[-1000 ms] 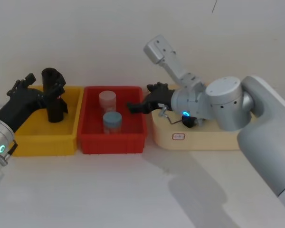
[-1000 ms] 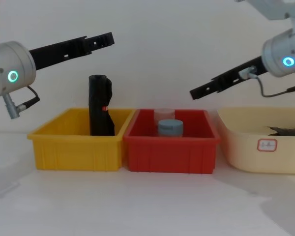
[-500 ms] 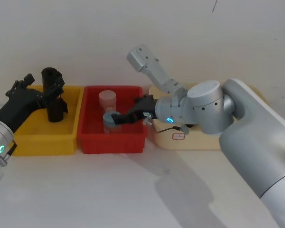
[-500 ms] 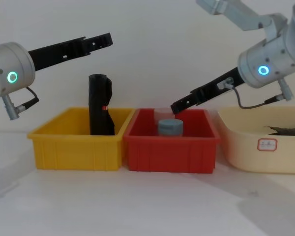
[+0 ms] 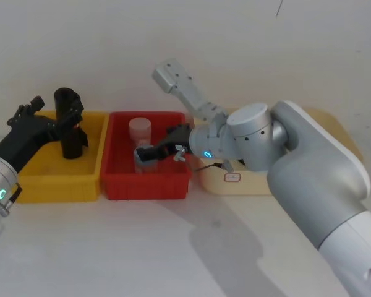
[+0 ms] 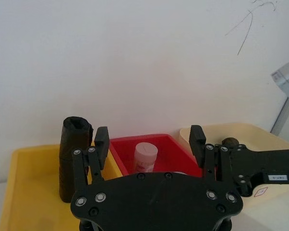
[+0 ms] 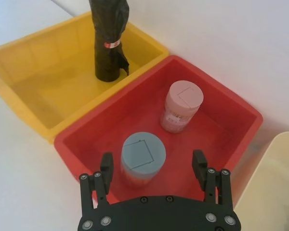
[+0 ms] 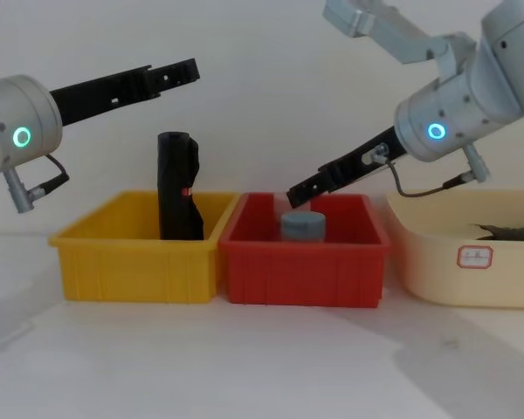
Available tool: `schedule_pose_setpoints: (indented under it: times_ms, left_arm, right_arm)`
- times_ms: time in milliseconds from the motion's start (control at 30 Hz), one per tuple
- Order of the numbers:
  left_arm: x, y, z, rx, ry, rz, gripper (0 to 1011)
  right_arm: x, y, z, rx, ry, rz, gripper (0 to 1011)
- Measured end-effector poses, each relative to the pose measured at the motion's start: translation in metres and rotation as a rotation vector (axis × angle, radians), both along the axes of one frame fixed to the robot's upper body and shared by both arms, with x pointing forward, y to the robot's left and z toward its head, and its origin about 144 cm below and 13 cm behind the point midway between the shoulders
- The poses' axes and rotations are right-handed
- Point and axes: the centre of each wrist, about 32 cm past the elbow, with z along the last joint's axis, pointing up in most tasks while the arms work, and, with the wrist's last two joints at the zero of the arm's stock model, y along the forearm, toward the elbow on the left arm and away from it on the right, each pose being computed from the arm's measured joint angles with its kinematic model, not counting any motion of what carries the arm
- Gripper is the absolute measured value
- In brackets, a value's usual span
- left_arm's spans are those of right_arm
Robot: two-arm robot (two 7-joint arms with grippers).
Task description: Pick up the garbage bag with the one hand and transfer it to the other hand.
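The garbage bag (image 8: 176, 188) stands upright in the yellow bin (image 8: 131, 262), left of frame; the left pincer (image 6: 149, 137) hangs above it, spread; the right pincer (image 7: 152, 161), also spread, hovers over the red bin (image 7: 221, 120), centre.

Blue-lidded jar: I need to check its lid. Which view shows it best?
Right wrist view: the blue-lidded jar shows whole, lid facing the camera, framed by the open right claw. Head view hides part of it behind that claw; chest view gives its lid above the red bin rim.
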Motion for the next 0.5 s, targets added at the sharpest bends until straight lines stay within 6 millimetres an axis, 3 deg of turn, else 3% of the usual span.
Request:
schedule_pose_setpoints:
  times_ms: [500]
  left_arm:
    - [0.000,0.000,0.000,0.000,0.001,0.001,1001]
  right_arm:
    - [0.018,0.013,-0.011,-0.030,0.025,-0.033,1000]
